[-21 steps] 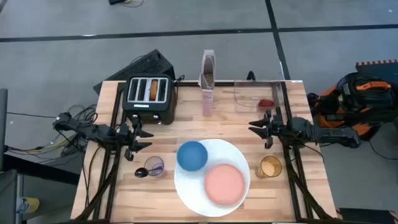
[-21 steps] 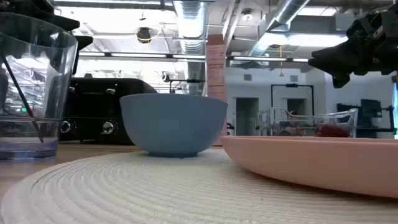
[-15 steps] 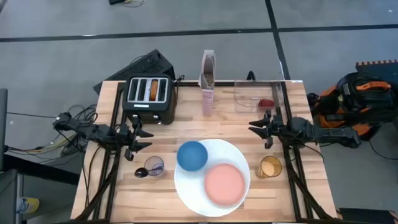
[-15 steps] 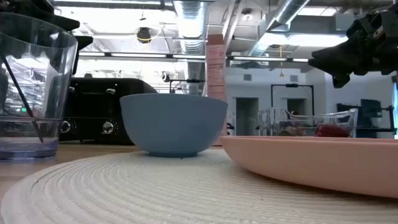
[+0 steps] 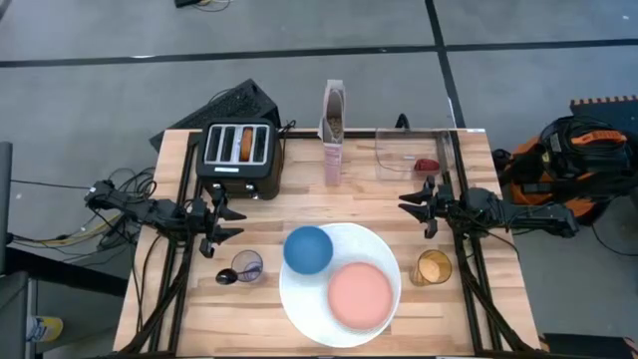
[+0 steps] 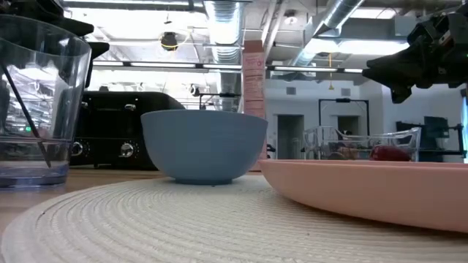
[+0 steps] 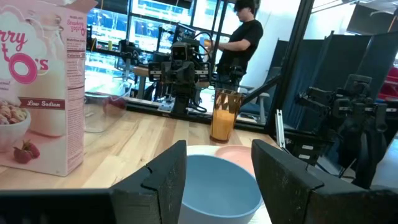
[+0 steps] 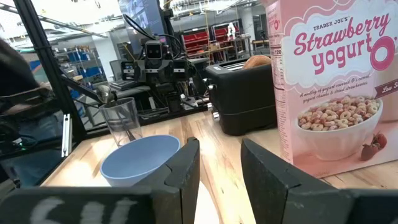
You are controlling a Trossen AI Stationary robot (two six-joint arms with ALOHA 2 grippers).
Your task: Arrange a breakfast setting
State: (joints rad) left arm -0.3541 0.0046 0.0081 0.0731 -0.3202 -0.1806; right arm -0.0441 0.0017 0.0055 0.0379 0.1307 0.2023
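On the wooden counter [image 5: 199,319], near its front edge, the large round white placemat [image 5: 302,299] already carries the small blue bowl [image 5: 308,249] and the small pink plate [image 5: 360,296], side by side and seemingly just touching. That part of the setting looks done. The rest looks undone: the toasted bagel half [image 5: 245,144] sits in a slot of the black four-slot toaster [image 5: 238,158], the black spoon [image 5: 225,276] stands in a clear glass [image 5: 247,265] just beside the white placemat, and the small red fruit [image 5: 427,165] lies in a clear container [image 5: 412,152] at the back right.

The tall cereal box [image 5: 334,132] stands between toaster and container, and a glass of orange juice [image 5: 433,267] sits right of the white placemat (close to any path the right arm takes toward it).

The left end effector [image 5: 229,220] hovers at the counter's left side, fingers spread and empty; the right end effector [image 5: 411,202] hovers opposite, likewise released.
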